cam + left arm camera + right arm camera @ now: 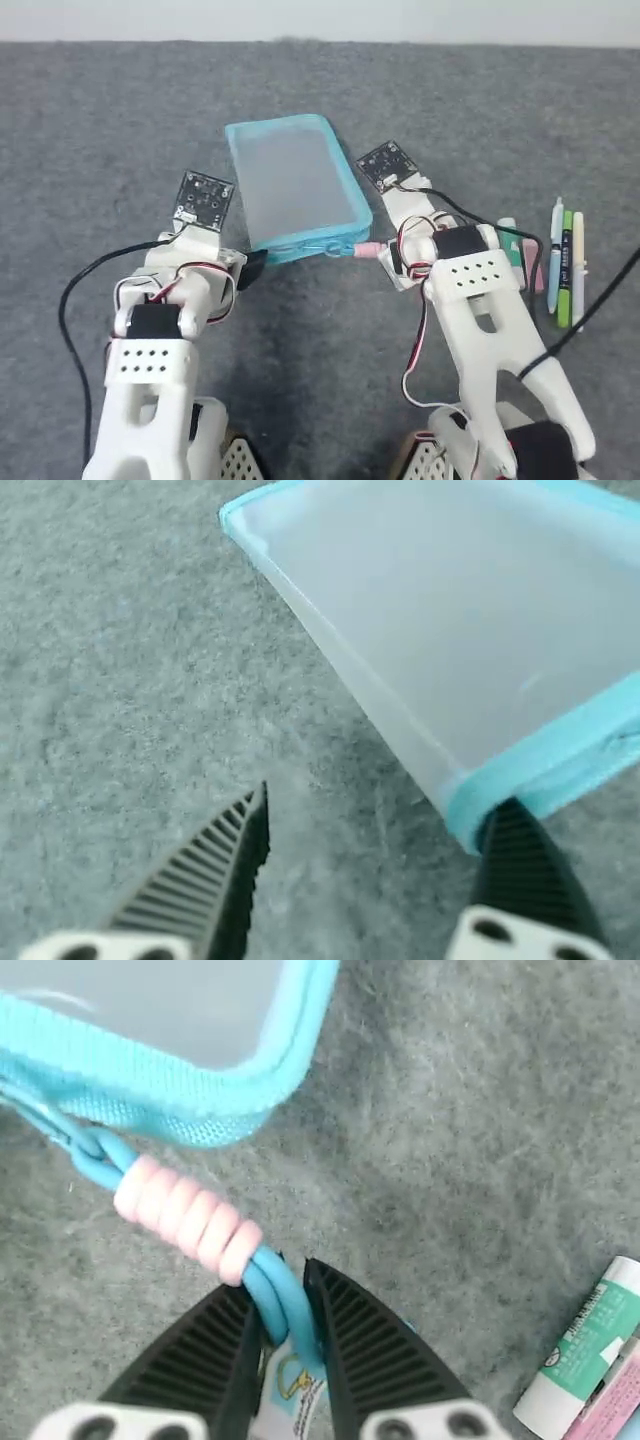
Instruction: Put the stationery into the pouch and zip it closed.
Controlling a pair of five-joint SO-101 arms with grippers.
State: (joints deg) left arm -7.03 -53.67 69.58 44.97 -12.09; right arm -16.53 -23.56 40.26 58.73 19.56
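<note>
A translucent pouch (pixel 295 183) with a light-blue rim lies flat on the grey felt between the two arms. Its zip pull, a blue cord with a pink ribbed bead (pixel 188 1218), runs off the pouch's near right corner. My right gripper (pixel 280 1320) is shut on that blue cord just past the bead. My left gripper (pixel 375 845) stands open at the pouch's near left corner (pixel 470 800), one finger beside the corner, the other over bare felt. Three pens (pixel 566 262) lie side by side to the right of the right arm, with a green-and-white stick (pixel 585 1350) and a pink one beside it.
Grey felt (pixel 100 150) covers the whole table, with a pale wall edge at the back. Black cables (pixel 75 300) loop from both arms near their wrists.
</note>
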